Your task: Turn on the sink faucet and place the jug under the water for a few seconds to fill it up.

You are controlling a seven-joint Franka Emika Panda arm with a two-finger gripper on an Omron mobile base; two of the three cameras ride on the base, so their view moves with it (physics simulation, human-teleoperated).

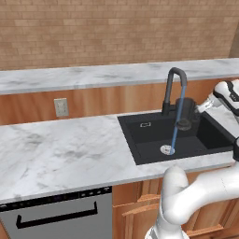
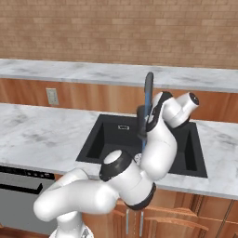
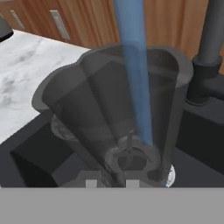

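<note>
The jug (image 1: pixel 186 113) is held over the middle part of the sink (image 1: pixel 140 144), just below the arched spout of the sink faucet (image 1: pixel 173 88), with the gripper (image 3: pixel 111 181) clamped on it near its base.

A miss is the main risk: in the left base view the water (image 1: pixel 175 133) is seen running on down to the drain (image 1: pixel 167 149), so the stream may be passing beside or through the jug rather than being caught. A small sideways drift of the arm would be enough to lose it.

A slip could also be caused by added weight as filling proceeds.

In the hand view the stream is seen entering the jug's flared mouth and reaching its bottom; no standing water level can be made out. The sink basin holds nothing besides the drain and the falling water.
</note>
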